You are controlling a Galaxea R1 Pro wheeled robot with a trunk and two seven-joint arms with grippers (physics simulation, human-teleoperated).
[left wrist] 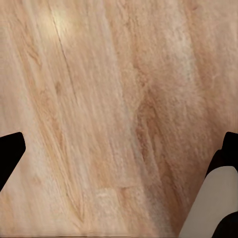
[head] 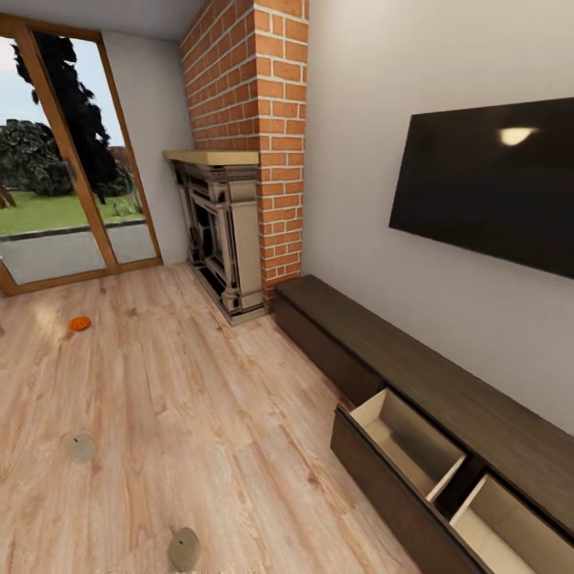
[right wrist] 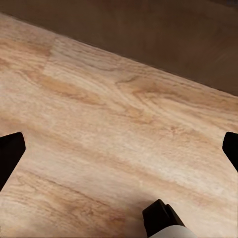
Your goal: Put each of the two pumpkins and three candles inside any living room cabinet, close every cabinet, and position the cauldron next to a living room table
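Head view: a living room is seen from above. A long low dark cabinet runs along the right wall beneath a wall-mounted television, and two of its drawers are pulled out, with pale, bare insides. On the wooden floor at the left, one orange pumpkin lies far off near the glass doors. Two stubby candles stand nearer: one at mid-left, the other at the bottom edge. All three are well apart from the cabinet. A brick fireplace juts out at the cabinet's far end.

The step in hand is judged to be collecting a candle; the nearest one is best approached squarely, then carried to the drawer already open. Broad bare floor is left between candles and cabinet, but the protruding drawer fronts should be given a wide berth.

Left wrist view: the left gripper is seen over bare floorboards, its jaws spread wide and holding nothing.

Right wrist view: the right gripper is likewise spread apart and empty, over floor just beside the cabinet's dark front.
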